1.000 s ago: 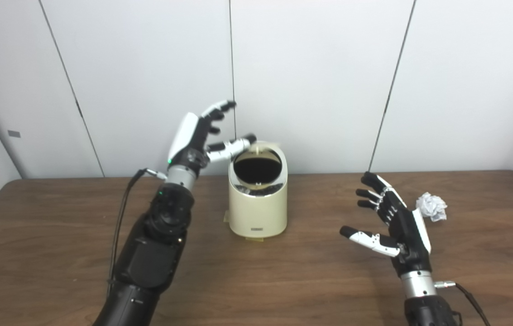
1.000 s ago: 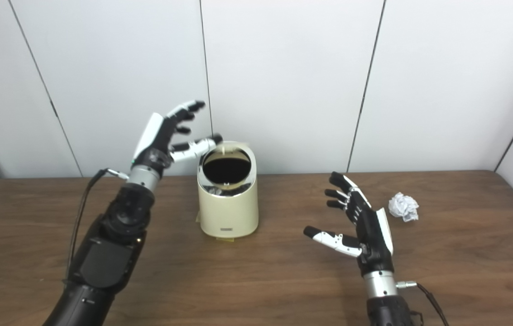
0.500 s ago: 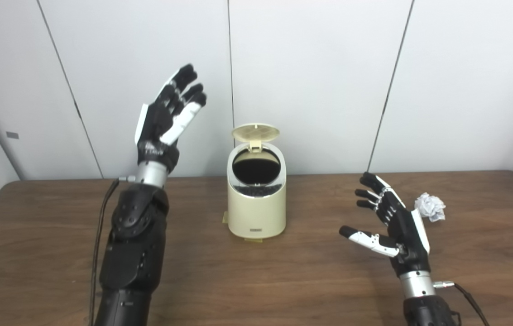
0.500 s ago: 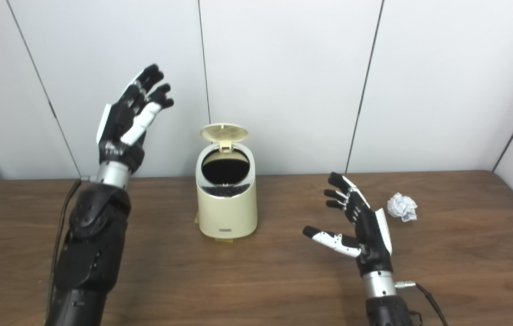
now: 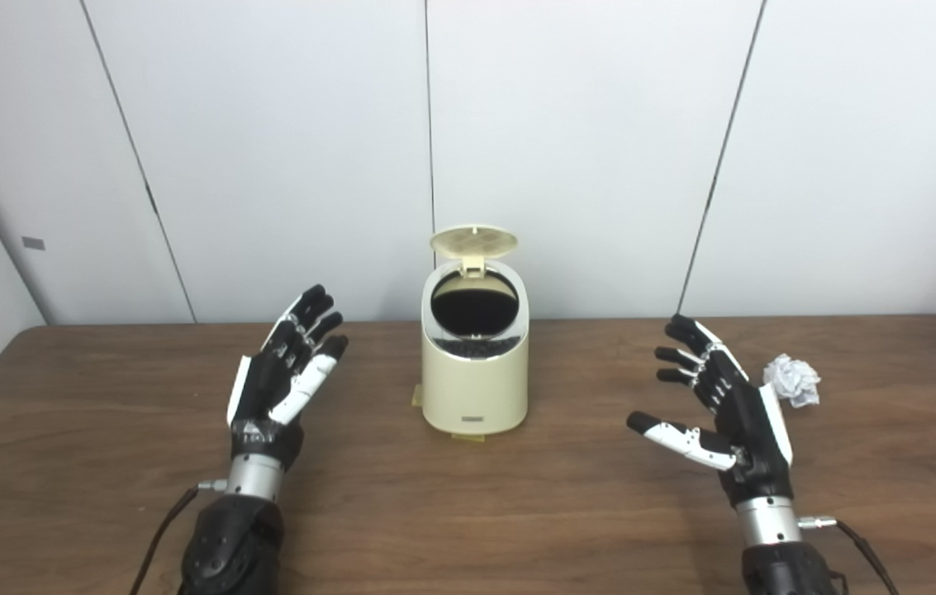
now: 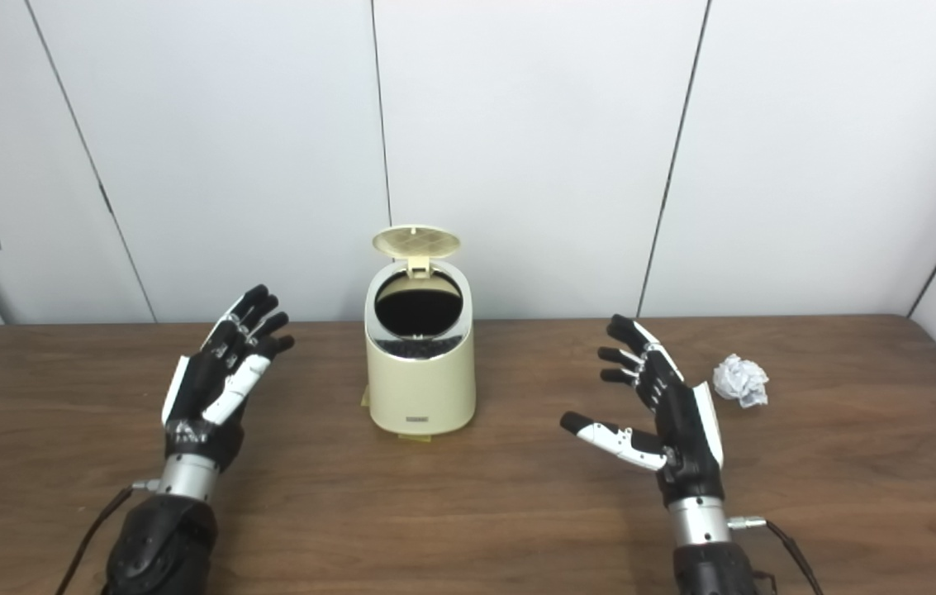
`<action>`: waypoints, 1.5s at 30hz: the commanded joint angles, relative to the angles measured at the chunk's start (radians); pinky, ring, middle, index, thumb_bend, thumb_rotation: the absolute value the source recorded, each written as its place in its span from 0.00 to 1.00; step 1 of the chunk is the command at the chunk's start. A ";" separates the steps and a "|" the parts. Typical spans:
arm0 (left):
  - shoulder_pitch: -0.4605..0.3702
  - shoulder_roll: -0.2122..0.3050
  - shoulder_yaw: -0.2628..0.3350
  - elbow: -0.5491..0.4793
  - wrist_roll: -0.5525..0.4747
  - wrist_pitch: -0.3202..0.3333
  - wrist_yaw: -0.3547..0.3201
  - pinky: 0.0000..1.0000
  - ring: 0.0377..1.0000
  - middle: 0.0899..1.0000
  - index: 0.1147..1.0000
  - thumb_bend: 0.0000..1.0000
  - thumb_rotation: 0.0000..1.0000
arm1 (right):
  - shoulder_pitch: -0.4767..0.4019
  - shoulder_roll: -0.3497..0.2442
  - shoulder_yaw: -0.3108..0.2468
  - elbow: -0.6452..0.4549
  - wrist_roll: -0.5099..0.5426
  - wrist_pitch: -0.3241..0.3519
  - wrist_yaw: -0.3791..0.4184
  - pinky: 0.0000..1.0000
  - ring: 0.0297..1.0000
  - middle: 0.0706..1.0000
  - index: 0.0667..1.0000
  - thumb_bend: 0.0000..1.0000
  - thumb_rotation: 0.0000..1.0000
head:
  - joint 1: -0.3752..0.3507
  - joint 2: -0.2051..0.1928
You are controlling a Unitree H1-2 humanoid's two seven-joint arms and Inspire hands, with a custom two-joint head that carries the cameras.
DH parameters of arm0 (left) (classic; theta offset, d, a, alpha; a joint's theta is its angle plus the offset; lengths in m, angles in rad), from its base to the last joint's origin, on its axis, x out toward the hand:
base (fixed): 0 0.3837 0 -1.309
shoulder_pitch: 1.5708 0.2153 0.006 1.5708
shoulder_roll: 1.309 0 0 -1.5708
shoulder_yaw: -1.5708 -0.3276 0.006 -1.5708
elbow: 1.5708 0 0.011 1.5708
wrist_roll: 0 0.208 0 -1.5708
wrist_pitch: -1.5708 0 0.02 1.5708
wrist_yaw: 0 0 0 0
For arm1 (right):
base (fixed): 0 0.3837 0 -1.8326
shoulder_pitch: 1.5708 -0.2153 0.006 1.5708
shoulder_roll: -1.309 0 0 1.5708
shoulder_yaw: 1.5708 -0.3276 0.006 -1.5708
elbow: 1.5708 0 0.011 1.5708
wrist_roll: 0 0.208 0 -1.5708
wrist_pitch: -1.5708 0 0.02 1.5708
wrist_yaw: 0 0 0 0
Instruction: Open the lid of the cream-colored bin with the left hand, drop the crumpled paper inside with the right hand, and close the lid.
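Bin (image 5: 475, 376) label (writing unreadable)

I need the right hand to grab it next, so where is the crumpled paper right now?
The crumpled paper lies on the table at the far right of both head views, just beyond the open right hand and well right of the bin.

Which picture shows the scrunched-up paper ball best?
The right eye view: the crumpled paper lies in the open on the table, clear of the right hand. The left eye view shows it too, but the hand's edge nearly touches it there.
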 commanded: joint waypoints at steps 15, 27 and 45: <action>0.080 0.043 -0.043 0.053 0.018 -0.081 -0.065 0.73 0.85 0.90 0.93 0.74 0.34 | 0.075 -0.153 0.021 -0.262 -0.220 0.371 0.048 0.56 0.72 0.83 0.84 0.75 0.13 | -0.224 -0.037; 0.040 0.079 -0.037 0.125 0.000 -0.101 -0.092 0.78 0.86 0.90 0.93 0.68 0.32 | -0.007 -0.518 0.106 -0.385 -0.632 0.616 0.206 0.66 0.78 0.82 0.82 0.85 0.15 | -0.358 -0.065; 0.051 0.096 -0.035 0.061 -0.020 -0.027 -0.095 0.87 0.91 0.93 0.96 0.66 0.30 | -0.221 -0.643 0.159 -0.351 -0.784 0.706 0.399 0.68 0.80 0.82 0.81 0.87 0.12 | -0.392 -0.071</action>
